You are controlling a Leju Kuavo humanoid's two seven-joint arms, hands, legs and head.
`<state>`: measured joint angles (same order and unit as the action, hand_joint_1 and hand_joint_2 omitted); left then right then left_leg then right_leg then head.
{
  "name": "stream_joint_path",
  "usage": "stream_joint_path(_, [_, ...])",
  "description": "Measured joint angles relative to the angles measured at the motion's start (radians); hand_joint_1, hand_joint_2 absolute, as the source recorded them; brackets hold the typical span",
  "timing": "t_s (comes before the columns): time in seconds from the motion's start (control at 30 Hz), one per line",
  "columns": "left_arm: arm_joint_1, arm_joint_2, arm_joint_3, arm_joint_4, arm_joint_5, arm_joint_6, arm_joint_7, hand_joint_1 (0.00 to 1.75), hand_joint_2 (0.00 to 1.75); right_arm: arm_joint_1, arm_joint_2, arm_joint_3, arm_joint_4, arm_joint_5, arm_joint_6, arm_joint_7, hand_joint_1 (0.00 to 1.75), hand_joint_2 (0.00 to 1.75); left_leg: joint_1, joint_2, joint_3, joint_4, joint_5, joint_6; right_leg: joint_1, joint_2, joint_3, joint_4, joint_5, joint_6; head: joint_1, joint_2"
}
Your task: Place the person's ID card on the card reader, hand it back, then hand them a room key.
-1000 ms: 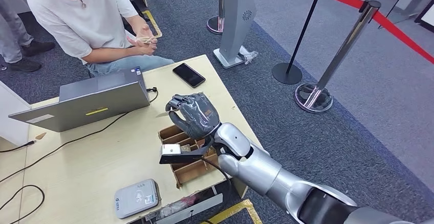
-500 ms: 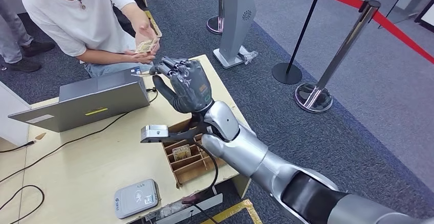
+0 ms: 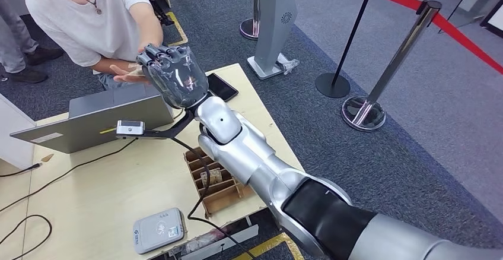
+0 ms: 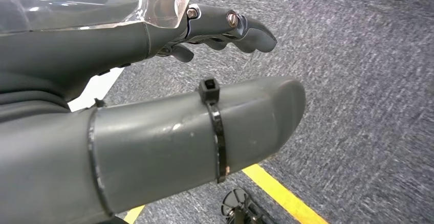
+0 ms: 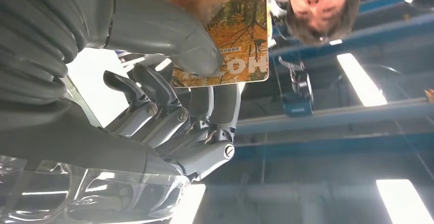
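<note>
My right hand (image 3: 172,76) is raised over the laptop, reaching toward the seated person (image 3: 89,22). In the right wrist view, the thumb (image 5: 169,35) and fingers of this hand (image 5: 153,101) pinch a room key card (image 5: 238,35) printed with orange autumn trees. The person's open hand (image 3: 127,76) lies palm up just beside my fingers. A grey card reader (image 3: 158,230) sits at the table's near edge. My left hand (image 4: 153,142) hangs over the carpet with nothing in it, fingers loosely extended.
A wooden card box (image 3: 216,180) sits under my forearm. A laptop (image 3: 101,117) and cables occupy the table's left, a black phone (image 3: 219,86) its far corner. Stanchions (image 3: 362,111) with red rope and a grey kiosk (image 3: 273,22) stand on the right.
My right hand has lifted from above the card box up and away to the person, carrying the card. The person's hand has opened, palm up, near it.
</note>
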<state>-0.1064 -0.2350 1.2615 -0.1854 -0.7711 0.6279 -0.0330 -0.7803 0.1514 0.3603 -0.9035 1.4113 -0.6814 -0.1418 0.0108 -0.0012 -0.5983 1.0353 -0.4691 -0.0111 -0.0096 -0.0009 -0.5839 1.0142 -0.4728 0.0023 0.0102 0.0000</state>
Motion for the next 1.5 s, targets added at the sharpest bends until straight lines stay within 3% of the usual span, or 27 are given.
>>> stream_joint_path(0.07, [0.001, 0.000, 0.000, 0.000, 0.001, 0.003, 0.007, 0.00, 0.00, -0.009, 0.015, -0.004, 0.031, 0.008, 0.000, 0.009, 1.75, 1.75, 0.000, 0.000, 0.000, 0.000, 0.000, 0.000, 0.000, 0.000, 0.000, 0.000, 0.000, 0.000, 0.000, 0.000])
stream_joint_path(0.1, [0.001, 0.000, 0.000, 0.000, 0.001, 0.004, 0.009, 0.00, 0.00, -0.013, 0.021, -0.006, 0.045, 0.010, 0.000, 0.012, 1.51, 1.75, 0.000, 0.000, 0.000, 0.000, 0.000, 0.000, 0.000, 0.000, 0.000, 0.000, 0.000, 0.000, 0.000, 0.000])
stream_joint_path(0.2, [0.002, 0.000, 0.000, 0.000, 0.002, 0.008, 0.013, 0.00, 0.00, -0.023, 0.038, -0.010, 0.085, 0.009, 0.000, 0.021, 0.20, 1.75, 0.000, 0.000, 0.000, 0.000, 0.000, 0.000, 0.000, 0.000, 0.000, 0.000, 0.000, 0.000, 0.000, 0.000])
stream_joint_path(0.23, [0.002, 0.000, 0.000, 0.000, 0.003, 0.008, 0.013, 0.00, 0.00, -0.028, 0.041, -0.010, 0.097, 0.007, 0.000, 0.024, 0.00, 1.75, 0.000, 0.000, 0.000, 0.000, 0.000, 0.000, 0.000, 0.000, 0.000, 0.000, 0.000, 0.000, 0.000, 0.000])
stream_joint_path(0.37, [0.005, 0.000, 0.000, 0.000, 0.006, 0.012, 0.014, 0.00, 0.00, -0.051, 0.055, -0.010, 0.150, 0.003, 0.000, 0.036, 0.00, 0.00, 0.000, 0.000, 0.000, 0.000, 0.000, 0.000, 0.000, 0.000, 0.000, 0.000, 0.000, 0.000, 0.000, 0.000])
stream_joint_path(0.6, [0.005, -0.001, 0.001, 0.000, 0.022, 0.013, 0.010, 0.00, 0.00, -0.058, 0.073, -0.023, 0.184, -0.094, 0.000, -0.035, 0.00, 0.00, 0.000, 0.000, 0.000, 0.000, 0.000, 0.000, 0.000, 0.000, 0.000, 0.000, 0.000, 0.000, 0.000, 0.000])
stream_joint_path(0.77, [0.002, -0.002, 0.004, 0.000, 0.041, 0.015, 0.010, 0.00, 0.00, -0.042, 0.086, -0.027, 0.173, -0.301, 0.019, -0.156, 0.00, 0.00, 0.000, 0.000, 0.000, 0.000, 0.000, 0.000, 0.000, 0.000, 0.000, 0.000, 0.000, 0.000, 0.000, 0.000])
stream_joint_path(0.83, [0.002, -0.002, 0.006, 0.000, 0.047, 0.015, 0.010, 0.00, 0.00, -0.017, 0.088, -0.021, 0.146, -0.409, 0.074, -0.184, 0.00, 0.00, 0.000, 0.000, 0.000, 0.000, 0.000, 0.000, 0.000, 0.000, 0.000, 0.000, 0.000, 0.000, 0.000, 0.000])
stream_joint_path(0.97, [0.001, -0.003, 0.011, 0.000, 0.064, 0.015, 0.010, 0.00, 0.00, 0.076, 0.080, 0.026, 0.005, -0.720, 0.318, -0.218, 0.00, 0.00, 0.000, 0.000, 0.000, 0.000, 0.000, 0.000, 0.000, 0.000, -0.001, 0.000, 0.000, 0.000, 0.000, 0.000])
stream_joint_path(1.2, [-0.001, -0.003, 0.016, 0.000, 0.074, 0.009, 0.011, 0.00, 0.00, 0.231, 0.029, 0.130, -0.238, -1.146, 0.603, -0.260, 0.00, 0.00, 0.000, 0.000, 0.000, 0.000, 0.000, 0.000, 0.000, 0.000, -0.001, 0.000, -0.001, 0.000, 0.000, 0.000])
stream_joint_path(1.33, [-0.001, -0.004, 0.020, 0.000, 0.077, 0.008, 0.014, 0.00, 0.00, 0.311, -0.005, 0.168, -0.332, -1.292, 0.689, -0.291, 0.00, 0.00, 0.000, 0.000, 0.000, 0.000, -0.001, 0.000, 0.000, 0.000, -0.001, -0.001, -0.001, 0.000, 0.000, 0.000])
stream_joint_path(1.5, [-0.002, -0.005, 0.026, 0.000, 0.077, 0.008, 0.028, 0.00, 0.00, 0.383, -0.032, 0.203, -0.404, -1.354, 0.721, -0.310, 0.00, 0.00, 0.000, 0.000, 0.000, 0.000, -0.001, 0.000, 0.000, 0.000, -0.001, -0.001, -0.001, 0.000, 0.000, 0.000])
